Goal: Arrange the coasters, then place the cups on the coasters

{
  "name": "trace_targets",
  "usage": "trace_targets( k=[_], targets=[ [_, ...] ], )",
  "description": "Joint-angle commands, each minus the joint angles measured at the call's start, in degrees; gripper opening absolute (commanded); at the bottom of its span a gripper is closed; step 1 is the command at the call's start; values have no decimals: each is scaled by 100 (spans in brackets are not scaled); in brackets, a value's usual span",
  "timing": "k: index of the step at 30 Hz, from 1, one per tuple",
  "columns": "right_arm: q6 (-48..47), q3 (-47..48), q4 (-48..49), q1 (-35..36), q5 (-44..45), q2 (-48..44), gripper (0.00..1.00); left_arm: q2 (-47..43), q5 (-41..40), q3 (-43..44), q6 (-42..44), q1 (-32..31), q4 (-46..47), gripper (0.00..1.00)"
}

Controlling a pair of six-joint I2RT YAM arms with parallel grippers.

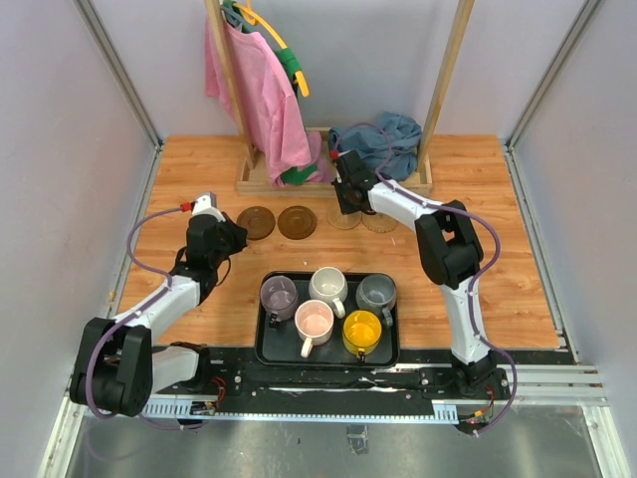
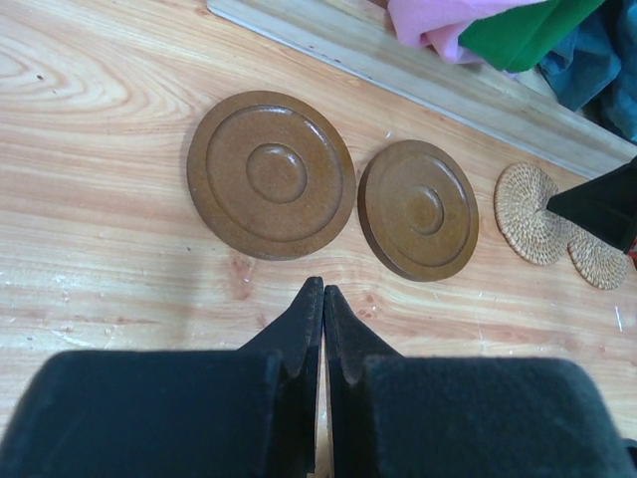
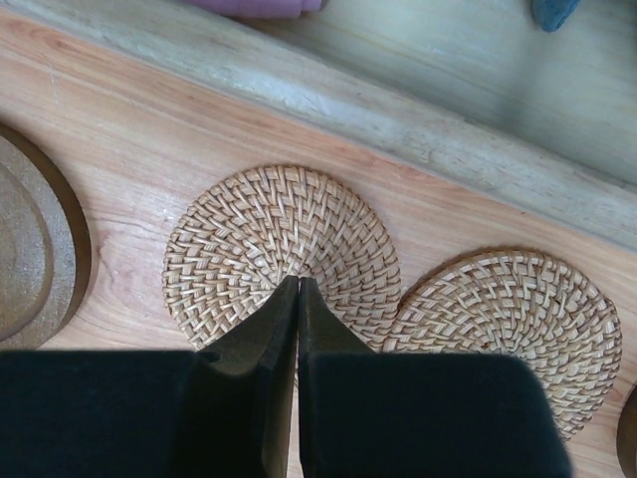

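Left claw [image 2: 321,289]: shut, holding nothing, tips just short of the brown coasters [image 2: 271,174].
Right claw [image 3: 299,282]: shut, holding nothing, its tips covering the near rim of one of the woven coasters [image 3: 282,234].
Hidden: from above, the right arm covers part of the woven coasters.
Count: two brown coasters and two woven coasters, the woven pair touching, all in a row on the surface [image 1: 498,249]; five cups [image 1: 327,286] in the tray [image 1: 267,349].

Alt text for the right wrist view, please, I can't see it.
The right claw, shut, points at the near edge of a tan woven round coaster, whose right rim meets a second tan woven coaster. A dark brown wooden disc coaster shows at left, a pale wooden rail behind.
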Motion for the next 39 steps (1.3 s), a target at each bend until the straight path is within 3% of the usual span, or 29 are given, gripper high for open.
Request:
trace_targets(
  k=[1, 9, 39],
  targets=[
    [87, -139, -114, -31, -70, 101, 3, -94, -104, -104, -48, 13, 69, 5],
    [269, -427, -169, 30, -493, 108, 2, -39, -163, -109, -128, 14, 177, 5],
    [339, -767, -328, 374, -341, -284, 2, -65, -183, -178, -216, 14, 157, 5]
  ],
)
